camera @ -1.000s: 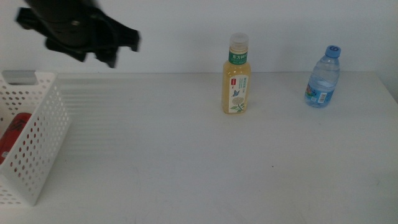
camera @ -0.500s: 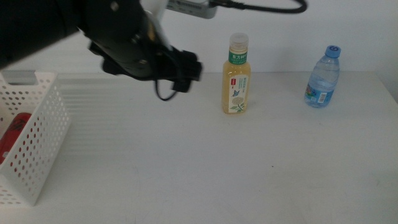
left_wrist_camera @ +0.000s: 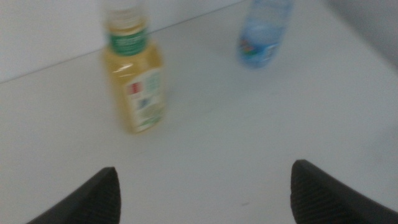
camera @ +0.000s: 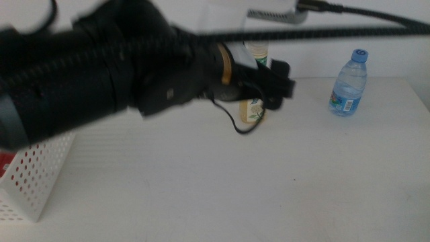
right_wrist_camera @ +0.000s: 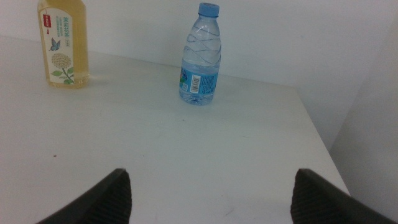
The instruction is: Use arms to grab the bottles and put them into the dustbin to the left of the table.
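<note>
My left arm reaches across the table toward the tea bottle, jaws spread and empty.

My left gripper (camera: pixel 279 84) hangs high over the table (camera: pixel 201 181), still short of the tea bottle (camera: pixel 254 111), which stands upright and is partly hidden behind my wrist in the middle view. In my left wrist view the jaws stand wide apart with nothing between them, and the bottle sits ahead, not touched. The water bottle (camera: pixel 349 83) stands upright well off to the right near the table's far edge. The dustbin (camera: pixel 33 178) sits at the left edge with something red (camera: pixel 5 161) showing inside. My right gripper (right_wrist_camera: pixel 211 193) waits low over the table, jaws spread and empty, facing both bottles.
</note>
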### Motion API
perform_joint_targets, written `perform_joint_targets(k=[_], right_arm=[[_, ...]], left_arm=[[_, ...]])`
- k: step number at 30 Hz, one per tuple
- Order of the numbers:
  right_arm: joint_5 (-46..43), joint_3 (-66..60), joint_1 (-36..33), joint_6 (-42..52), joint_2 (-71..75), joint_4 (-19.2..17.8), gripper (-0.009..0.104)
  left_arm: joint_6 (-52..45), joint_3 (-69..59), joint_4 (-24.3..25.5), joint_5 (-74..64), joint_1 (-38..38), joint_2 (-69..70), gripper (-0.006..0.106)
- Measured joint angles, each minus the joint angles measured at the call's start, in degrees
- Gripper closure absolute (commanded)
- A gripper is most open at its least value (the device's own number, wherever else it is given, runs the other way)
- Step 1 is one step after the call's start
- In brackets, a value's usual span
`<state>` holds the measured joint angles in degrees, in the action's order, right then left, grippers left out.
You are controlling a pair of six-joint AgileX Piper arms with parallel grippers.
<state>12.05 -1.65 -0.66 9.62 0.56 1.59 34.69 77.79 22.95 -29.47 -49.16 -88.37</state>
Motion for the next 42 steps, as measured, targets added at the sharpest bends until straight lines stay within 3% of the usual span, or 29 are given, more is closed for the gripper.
perform_joint_targets(k=[6,12,17,21,25,34,42], right_arm=[[0.0,0.0,0.0,0.0,0.0,0.0,0.028],[0.0,0.0,0.0,0.0,0.0,0.0,0.028],[0.0,0.0,0.0,0.0,0.0,0.0,0.028],[0.0,0.0,0.0,0.0,0.0,0.0,0.028],[0.0,0.0,0.0,0.0,0.0,0.0,0.028],[0.0,0.0,0.0,0.0,0.0,0.0,0.028],[0.0,0.0,0.0,0.0,0.0,0.0,0.028]], left_arm=[[-7.5,-10.6,-12.1,15.6,-0.1,0.1,0.022],[-34.4,-20.3,-36.5,34.5,-1.6,1.2,0.039],[-56.7,-26.4,-51.6,53.4,-7.2,1.4,0.058],[-66.2,-30.2,-57.3,64.3,-11.0,1.5,0.076],[-67.7,-31.7,-61.7,67.5,-11.7,1.6,0.09],[-73.4,-31.7,-79.0,68.5,-11.7,1.6,0.086],[-79.5,-31.7,-82.5,68.7,-11.6,1.6,0.087]])
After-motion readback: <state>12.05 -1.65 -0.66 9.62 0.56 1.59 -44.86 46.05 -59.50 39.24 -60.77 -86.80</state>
